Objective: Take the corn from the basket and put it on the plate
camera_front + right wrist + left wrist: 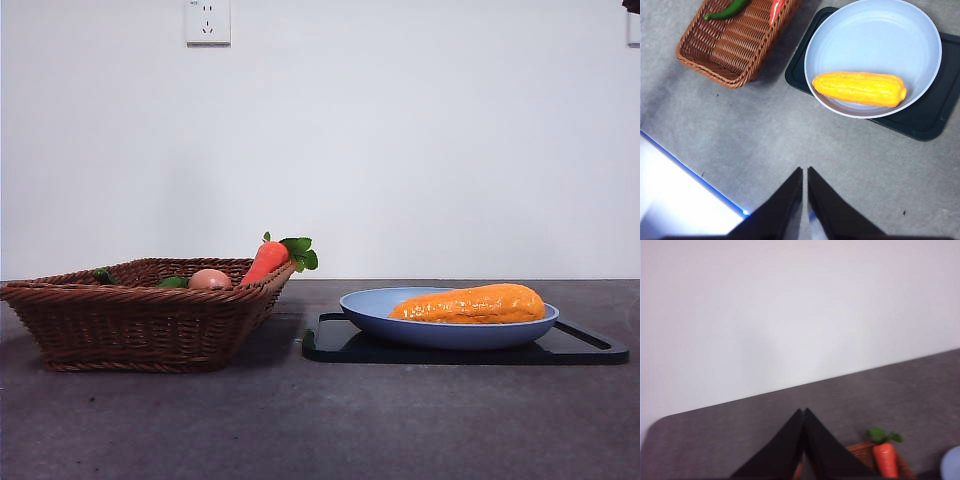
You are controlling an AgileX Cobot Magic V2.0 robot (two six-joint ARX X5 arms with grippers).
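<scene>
Corn [859,89] lies on its side inside the light-blue plate [920,30], toward the rim nearest the right gripper [805,172], long axis crosswise; the front view shows the same cob [470,304] resting flat in the dish, tapered tip toward the basket [140,325]. Plate sits on a black tray [930,120], just beside the wicker basket [725,50]. Task reads as essentially complete. Left in the basket: carrot [266,262] leaning on the rim nearest the plate, a pinkish-tan rounded item [209,280], a green chilli [727,10]. Both grippers are well clear of the plate and hold nothing: right gripper high above the bare table with jaws pressed nearly together, left gripper [804,412] likewise closed tip to tip, raised beyond the basket. Handling judgement: cob looks a glossy hollow plastic toy, so light, stiff, unlikely to break, but slick and round, liable to roll or squirt from the jaws. Best hold is across the thick mid-section, jaws square to the long axis, not the tapering end.
</scene>
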